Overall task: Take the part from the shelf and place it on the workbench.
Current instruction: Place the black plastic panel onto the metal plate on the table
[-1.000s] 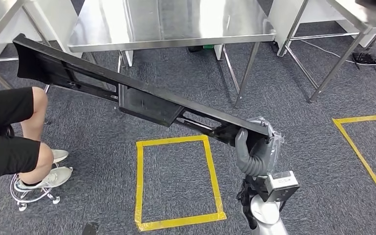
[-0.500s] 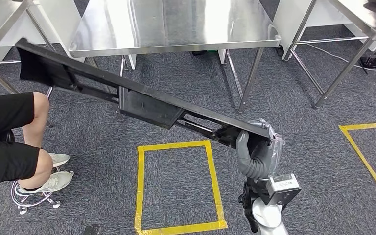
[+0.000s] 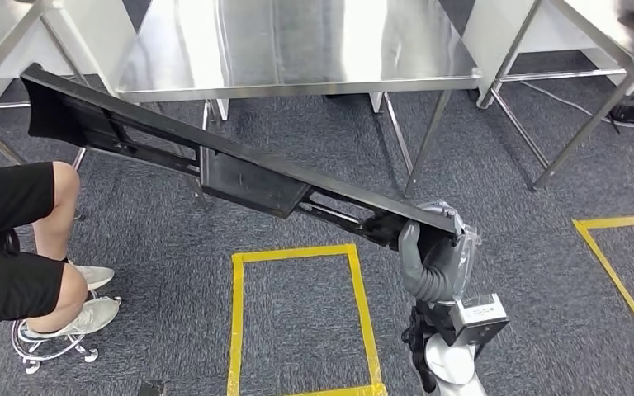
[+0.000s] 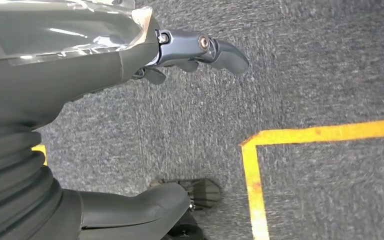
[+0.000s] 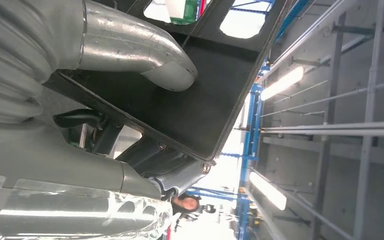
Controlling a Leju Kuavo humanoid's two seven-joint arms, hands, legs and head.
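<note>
The long black moulded plastic part [image 3: 239, 177], a flat beam with open cut-outs and a boxy block near its middle, hangs in the air above the grey carpet, slanting from the right hand [image 3: 433, 252] up and away toward the far left. Its far end sits in front of the stainless steel tabletop [image 3: 297, 45] and close above the knees of a seated person in black shorts [image 3: 16, 231].

It looks stiff rather than floppy, since it keeps a straight line along its whole span, and probably fairly light for its length. Held at one tip, though, it acts as a long lever and will tend to twist or droop out of the grasp (a hold nearer the middle block would balance it far better). The smooth plastic may be slippery too.

The right hand grips the near end of the part: in the right wrist view the thick grey thumb [image 5: 145, 50] presses flat on one face of the panel while the darker fingers [image 5: 175, 175] wrap the opposite edge, so the end is clamped between them.

The left hand [image 4: 145, 65] hangs over the carpet near yellow floor tape [image 4: 280, 137], holding nothing, fingers apart.
</note>
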